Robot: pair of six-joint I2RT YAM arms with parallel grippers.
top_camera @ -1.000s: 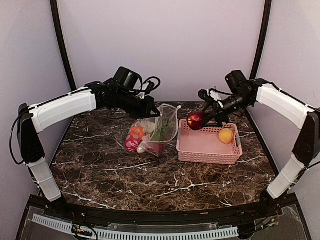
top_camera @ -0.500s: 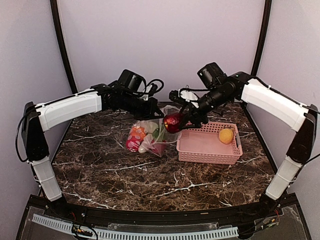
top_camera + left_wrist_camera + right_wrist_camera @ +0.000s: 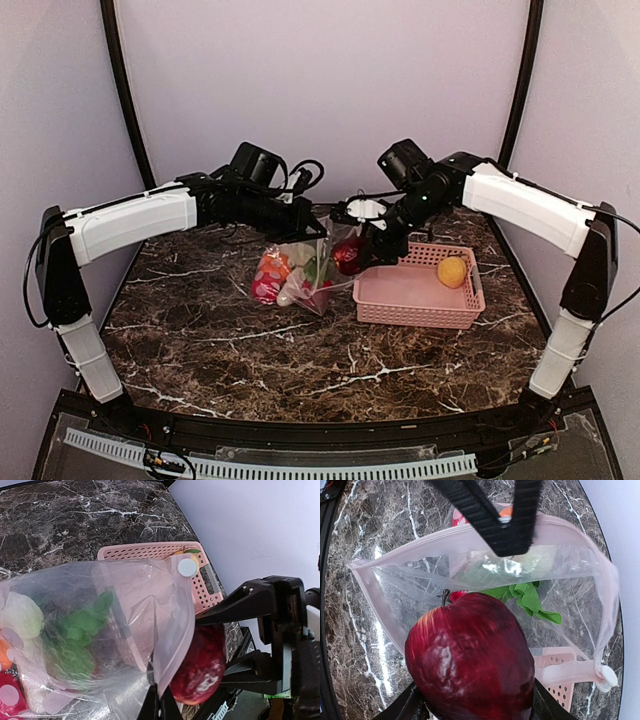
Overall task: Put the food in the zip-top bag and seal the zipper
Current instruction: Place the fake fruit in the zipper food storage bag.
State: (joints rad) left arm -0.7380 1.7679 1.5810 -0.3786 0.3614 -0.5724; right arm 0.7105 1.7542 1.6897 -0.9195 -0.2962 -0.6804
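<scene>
The clear zip-top bag (image 3: 312, 262) stands open on the marble table, holding several toy foods: red, orange, white and green pieces. My left gripper (image 3: 322, 229) is shut on the bag's pinkish zipper edge (image 3: 172, 645) and holds the mouth up. My right gripper (image 3: 352, 252) is shut on a dark red apple (image 3: 472, 657) right at the bag's open mouth (image 3: 485, 555). The apple also shows in the left wrist view (image 3: 200, 665), just outside the zipper strip. A yellow-orange fruit (image 3: 452, 271) lies in the pink basket.
The pink slotted basket (image 3: 415, 295) stands right of the bag, its near wall touching the bag. Dark marble table (image 3: 300, 360) extends toward the front. Purple walls close the back and sides.
My right gripper carried the apple left from over the basket to the bag's mouth and a little lower. My left gripper kept holding the bag edge up.
</scene>
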